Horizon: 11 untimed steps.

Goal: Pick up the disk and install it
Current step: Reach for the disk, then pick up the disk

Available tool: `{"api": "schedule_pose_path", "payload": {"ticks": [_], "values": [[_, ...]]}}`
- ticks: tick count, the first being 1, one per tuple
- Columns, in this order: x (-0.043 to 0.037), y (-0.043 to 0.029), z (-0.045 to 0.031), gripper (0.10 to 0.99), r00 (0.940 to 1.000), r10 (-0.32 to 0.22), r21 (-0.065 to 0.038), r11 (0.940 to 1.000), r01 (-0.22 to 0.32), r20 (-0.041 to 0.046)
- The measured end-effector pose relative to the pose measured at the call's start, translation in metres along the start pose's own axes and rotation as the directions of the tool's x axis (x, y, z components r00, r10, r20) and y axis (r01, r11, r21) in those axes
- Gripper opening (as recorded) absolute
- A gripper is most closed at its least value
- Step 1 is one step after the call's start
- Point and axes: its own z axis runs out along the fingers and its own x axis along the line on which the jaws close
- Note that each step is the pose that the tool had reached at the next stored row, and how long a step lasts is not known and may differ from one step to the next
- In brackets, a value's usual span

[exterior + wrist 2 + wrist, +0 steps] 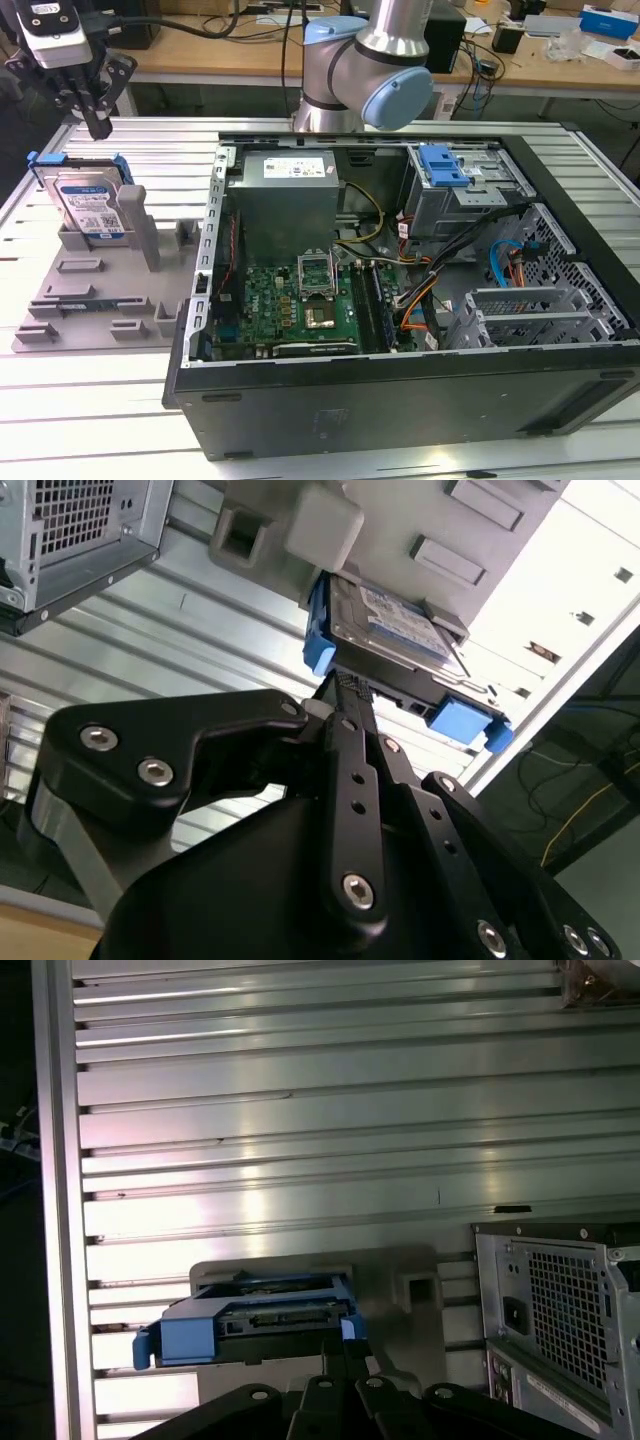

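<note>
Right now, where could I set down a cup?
Bare table lies in the exterior view's lower left, bordered by the grey tray and the computer case. Crowded: the tray's back, where the gripper hangs above the disk.

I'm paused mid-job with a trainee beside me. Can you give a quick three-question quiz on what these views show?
1. True or false: the disk stands on edge in the grey holder, outside the computer case.
2. Multiple choice: in the exterior view, the end effector is A) just above the disk, B) inside the case, C) below the disk.
3. Fill in: the carrier bracket framing the disk is coloured ____.
Key: 1 true; 2 A; 3 blue.
</note>
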Motion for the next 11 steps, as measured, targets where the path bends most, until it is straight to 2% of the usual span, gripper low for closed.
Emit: {"api": "schedule_pose_path", "payload": {"ticks": [11], "values": [[0.0001, 0.0, 0.0, 0.106, 1.0, 0.0, 0.0, 1.0, 0.0, -0.0004]]}}
